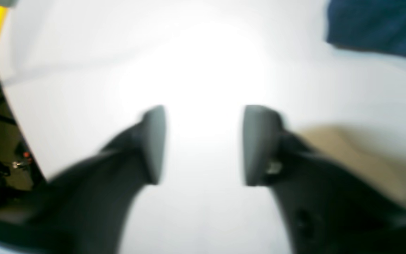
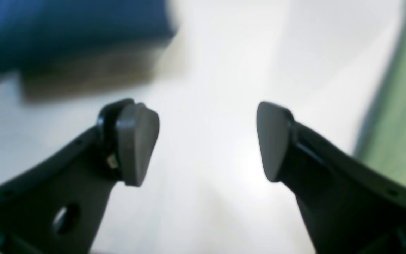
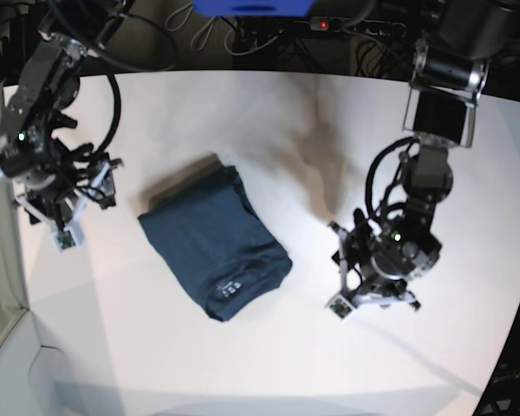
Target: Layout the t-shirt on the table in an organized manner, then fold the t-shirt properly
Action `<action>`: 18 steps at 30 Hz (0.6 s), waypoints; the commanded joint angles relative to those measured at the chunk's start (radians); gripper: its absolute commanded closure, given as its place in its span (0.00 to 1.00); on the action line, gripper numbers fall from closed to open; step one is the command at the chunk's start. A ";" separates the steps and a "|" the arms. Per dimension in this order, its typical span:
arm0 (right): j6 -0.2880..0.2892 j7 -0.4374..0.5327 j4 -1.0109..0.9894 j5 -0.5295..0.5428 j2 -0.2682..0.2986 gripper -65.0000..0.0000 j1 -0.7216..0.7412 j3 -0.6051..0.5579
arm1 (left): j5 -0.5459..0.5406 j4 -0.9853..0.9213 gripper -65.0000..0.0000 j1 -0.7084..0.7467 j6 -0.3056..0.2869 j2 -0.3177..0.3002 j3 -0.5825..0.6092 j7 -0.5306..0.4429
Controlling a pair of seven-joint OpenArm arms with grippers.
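In the left wrist view, the left gripper (image 1: 203, 144) has its fingers (image 1: 153, 144) parted over bare white tabletop (image 1: 203, 63), grasping nothing, with the navy t-shirt (image 1: 379, 24) blurred at far right. In the right wrist view, the right gripper (image 2: 206, 141) is spread wide and empty, the shirt at far left. In the base view, the shirt lies folded into a compact rectangle mid-tabletop between both arms, its small white neck label (image 3: 232, 287) unreadable.

The t-shirt (image 3: 210, 247) is plain dark navy with a small white label (image 3: 232, 286) printed near one edge; the table (image 3: 269, 113) is plain white, glaring in the wrist views; both grippers, left (image 1: 203, 144) and right (image 2: 206, 141), are black with matte dark grey pads (image 2: 137, 143); green blur edges the right wrist view
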 commanded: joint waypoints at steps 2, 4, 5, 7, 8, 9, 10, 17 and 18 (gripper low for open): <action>-0.004 0.021 -0.094 0.008 0.034 0.29 0.081 0.000 | 0.011 0.079 0.76 0.065 0.001 -0.019 -0.032 0.017; -0.004 0.035 -0.214 0.009 0.059 0.35 0.141 0.000 | 0.011 0.128 0.86 0.140 0.004 -0.019 -0.073 0.018; -0.004 0.048 -0.266 0.009 0.070 0.40 0.166 0.000 | 0.011 0.143 0.89 0.172 0.006 -0.018 -0.099 0.018; -0.004 0.104 -0.384 0.009 0.093 0.52 0.212 0.000 | 0.011 0.166 0.94 0.223 0.004 -0.013 -0.153 0.020; -0.004 0.131 -0.441 0.009 0.100 0.58 0.233 -0.002 | 0.008 0.177 0.95 0.241 0.004 -0.012 -0.171 0.021; -0.004 0.163 -0.506 0.008 0.111 0.66 0.258 -0.005 | 0.005 0.195 0.96 0.262 0.004 -0.006 -0.191 0.021; -0.004 0.188 -0.556 0.008 0.122 0.72 0.278 -0.011 | 0.010 0.211 0.98 0.286 0.003 -0.001 -0.205 0.021; -0.004 0.338 -0.848 0.009 0.168 1.00 0.382 -0.106 | 0.013 0.310 1.00 0.411 0.003 -0.004 -0.323 0.023; -0.004 0.338 -0.848 0.011 0.165 1.00 0.381 -0.125 | 0.013 0.323 1.00 0.433 0.003 -0.004 -0.343 0.023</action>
